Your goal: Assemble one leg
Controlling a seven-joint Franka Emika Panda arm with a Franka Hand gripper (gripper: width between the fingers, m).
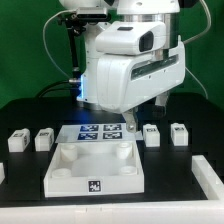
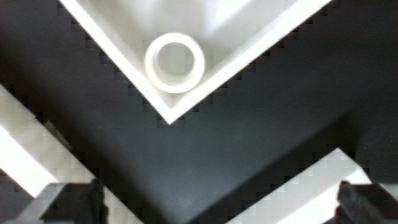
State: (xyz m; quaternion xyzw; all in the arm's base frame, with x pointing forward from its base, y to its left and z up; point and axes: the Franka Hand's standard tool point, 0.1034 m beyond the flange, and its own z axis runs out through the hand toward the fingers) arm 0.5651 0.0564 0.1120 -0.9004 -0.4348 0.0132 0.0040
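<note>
Robotics lab: marker board (image 1: 98, 132), black table (image 1: 28, 172).

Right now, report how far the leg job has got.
Done: nothing, the socket on the plate corner is empty. In hand: nothing, the gripper hangs open over that corner. Left: all four legs sit loose on the table; one must be picked and fitted.

Cropped by the exterior view's upper edge: the arm (image 1: 130, 65). In the wrist view, only one corner of the white plate (image 2: 107, 30) inside the frame. Blurred, clipped at the frame edge: dark fingertips (image 2: 63, 205) of the tool (image 2: 210, 208).
</note>
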